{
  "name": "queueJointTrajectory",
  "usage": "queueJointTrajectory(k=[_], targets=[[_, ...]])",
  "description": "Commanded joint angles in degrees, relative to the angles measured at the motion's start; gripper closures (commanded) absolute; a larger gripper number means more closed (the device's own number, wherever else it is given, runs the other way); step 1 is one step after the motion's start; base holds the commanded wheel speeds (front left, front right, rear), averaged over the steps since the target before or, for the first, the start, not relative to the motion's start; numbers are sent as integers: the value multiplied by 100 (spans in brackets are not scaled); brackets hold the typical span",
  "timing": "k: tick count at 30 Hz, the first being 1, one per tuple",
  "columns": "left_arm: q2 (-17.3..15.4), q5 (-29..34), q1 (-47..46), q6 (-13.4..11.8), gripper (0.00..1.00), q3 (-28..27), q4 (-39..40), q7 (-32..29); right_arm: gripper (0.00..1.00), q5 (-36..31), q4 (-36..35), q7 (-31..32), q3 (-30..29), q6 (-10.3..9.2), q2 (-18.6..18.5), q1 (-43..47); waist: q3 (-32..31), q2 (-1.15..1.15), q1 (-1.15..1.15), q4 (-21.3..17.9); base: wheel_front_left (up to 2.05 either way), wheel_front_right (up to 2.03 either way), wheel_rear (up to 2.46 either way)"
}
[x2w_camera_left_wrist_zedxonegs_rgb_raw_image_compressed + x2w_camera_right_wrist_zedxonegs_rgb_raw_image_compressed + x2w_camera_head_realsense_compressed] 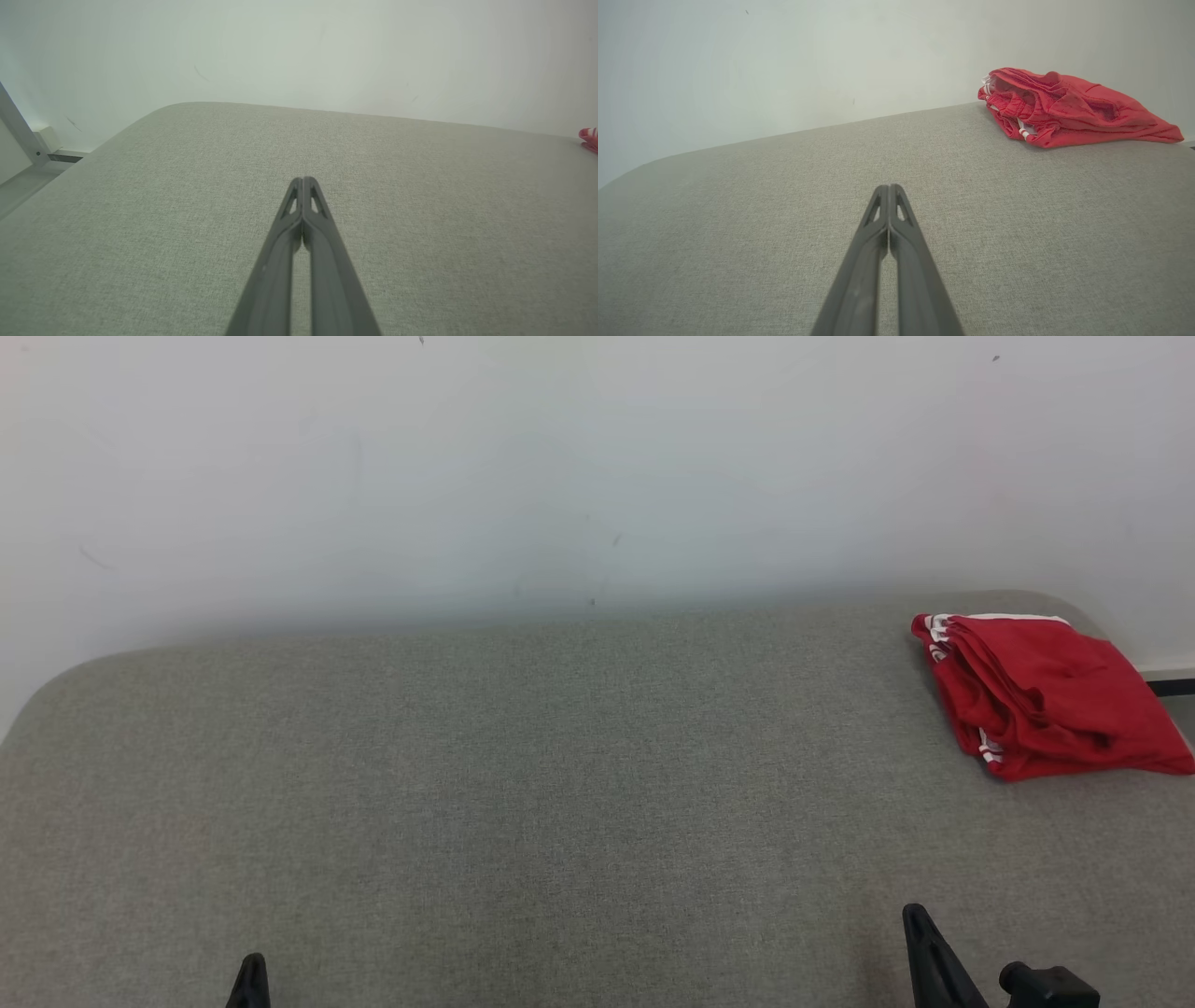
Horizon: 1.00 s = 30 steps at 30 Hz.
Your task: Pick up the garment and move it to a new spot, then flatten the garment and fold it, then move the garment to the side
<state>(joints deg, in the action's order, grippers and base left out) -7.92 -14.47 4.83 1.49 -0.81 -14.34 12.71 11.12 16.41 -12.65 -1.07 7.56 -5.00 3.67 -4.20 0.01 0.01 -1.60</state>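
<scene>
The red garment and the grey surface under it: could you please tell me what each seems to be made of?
Red garment: probably a thin, matte synthetic knit, judging by its soft, limp folds and fine texture; white trim at the edges. Grey surface: woven, matte upholstery-type cloth, with a visible heathered weave; its rounded corners suggest padding beneath.

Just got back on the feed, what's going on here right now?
Nothing is being handled. The red garment lies loosely folded at the far right corner of the grey fabric surface, by the wall. The left gripper and right gripper are both shut and empty, over the near part of the surface, well short of the garment.
</scene>
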Motion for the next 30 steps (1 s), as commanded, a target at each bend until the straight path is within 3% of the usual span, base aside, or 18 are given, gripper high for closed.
queueJointTrajectory(k=[1,30], targets=[[-16,-192,-145,9,100,-54,70,-35,100,200,-87,31,-39,-1,2,-145,3,-1,0,1,0,0,0],[169,-2949,-489,226,100,-214,99,-687,100,3074,-184,691,-201,-4,79,-447,109,-1,0,40,0,0,0]])
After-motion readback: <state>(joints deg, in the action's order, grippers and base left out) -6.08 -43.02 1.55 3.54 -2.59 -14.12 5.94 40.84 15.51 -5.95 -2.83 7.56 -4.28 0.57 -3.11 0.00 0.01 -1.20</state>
